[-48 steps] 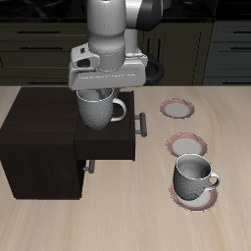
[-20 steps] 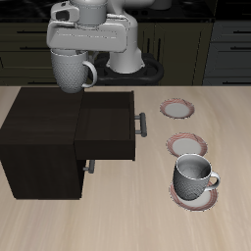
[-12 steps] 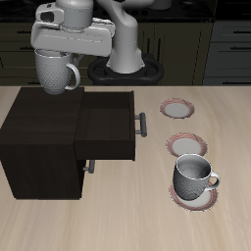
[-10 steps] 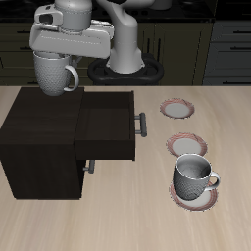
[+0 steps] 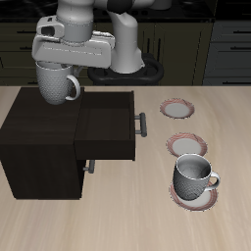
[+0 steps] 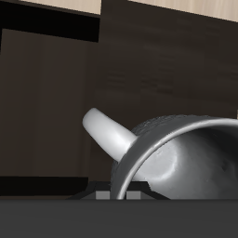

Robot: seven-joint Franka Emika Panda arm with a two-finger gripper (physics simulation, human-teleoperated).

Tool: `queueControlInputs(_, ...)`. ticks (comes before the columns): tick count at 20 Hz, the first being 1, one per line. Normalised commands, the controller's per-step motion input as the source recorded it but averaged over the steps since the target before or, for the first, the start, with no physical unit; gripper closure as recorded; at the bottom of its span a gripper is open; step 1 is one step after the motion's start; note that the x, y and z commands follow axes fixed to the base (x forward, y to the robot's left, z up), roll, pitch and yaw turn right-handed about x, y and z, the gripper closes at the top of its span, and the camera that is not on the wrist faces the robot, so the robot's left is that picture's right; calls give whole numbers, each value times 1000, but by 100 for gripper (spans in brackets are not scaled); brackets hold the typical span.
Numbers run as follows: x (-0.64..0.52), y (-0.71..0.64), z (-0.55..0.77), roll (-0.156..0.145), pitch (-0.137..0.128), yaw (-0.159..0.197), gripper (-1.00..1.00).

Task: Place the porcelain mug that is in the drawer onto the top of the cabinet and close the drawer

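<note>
My gripper (image 5: 51, 69) is shut on the rim of the porcelain mug (image 5: 56, 85), a large speckled grey-white mug with a loop handle. I hold it just above the back part of the dark brown cabinet's (image 5: 39, 127) flat top. The wrist view shows the mug (image 6: 177, 153) and its handle close up over the dark top (image 6: 139, 65). The drawer (image 5: 106, 132) stands pulled out from the cabinet, empty, with its grey bar handle (image 5: 142, 125) at the front.
A smaller grey mug (image 5: 193, 176) sits on a reddish-rimmed saucer near the table's front. Two more empty saucers (image 5: 185, 145) (image 5: 177, 108) lie on the table beside the open drawer.
The mug was lifted out of the drawer, carried up and across over the cabinet, and has now come down closer to the cabinet top. The drawer has stayed open.
</note>
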Motion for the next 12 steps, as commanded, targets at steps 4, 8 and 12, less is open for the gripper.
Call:
queueControlInputs(4,79,9,-204,-14,30,-3,100)
queueControlInputs(8,46,-47,-155,-44,16,-8,-100)
queueControlInputs(12,-13,-41,33,-12,-9,-13,-100)
